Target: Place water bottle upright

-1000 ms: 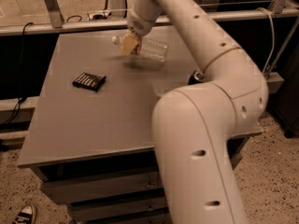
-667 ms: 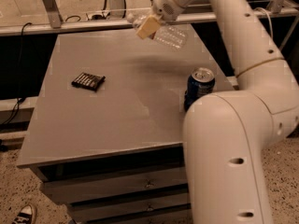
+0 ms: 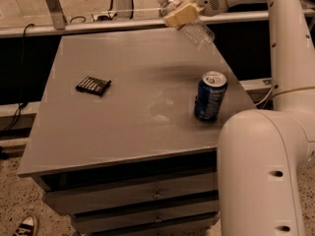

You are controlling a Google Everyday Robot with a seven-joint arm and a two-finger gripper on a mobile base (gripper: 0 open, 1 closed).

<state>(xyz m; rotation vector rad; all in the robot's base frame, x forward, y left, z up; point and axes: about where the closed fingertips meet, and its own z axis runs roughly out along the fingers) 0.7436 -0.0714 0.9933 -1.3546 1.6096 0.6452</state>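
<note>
While the water bottle (image 3: 199, 33) hangs in the air, you are in the carry phase of the task: it has not yet been set down. The gripper (image 3: 180, 14) sits at the top of the view, above the far edge of the table (image 3: 123, 132), with its cream fingers (image 3: 176, 17) clamped across the bottle's upper body. The bottle is tilted, cap end raised toward the left and base pointing down to the right, well clear of the tabletop.

Judge the next move as follows. Rotate the wrist until the bottle's long axis is vertical, cap uppermost. Then lower it onto bare tabletop until the base sits flat. Keep the descent apart from the blue soda can (image 3: 210, 96), which stands upright near the right edge, and from the small black object (image 3: 93, 85) lying at the left. Release only once the base is fully seated; a tilted base is likely to tip the bottle
</note>
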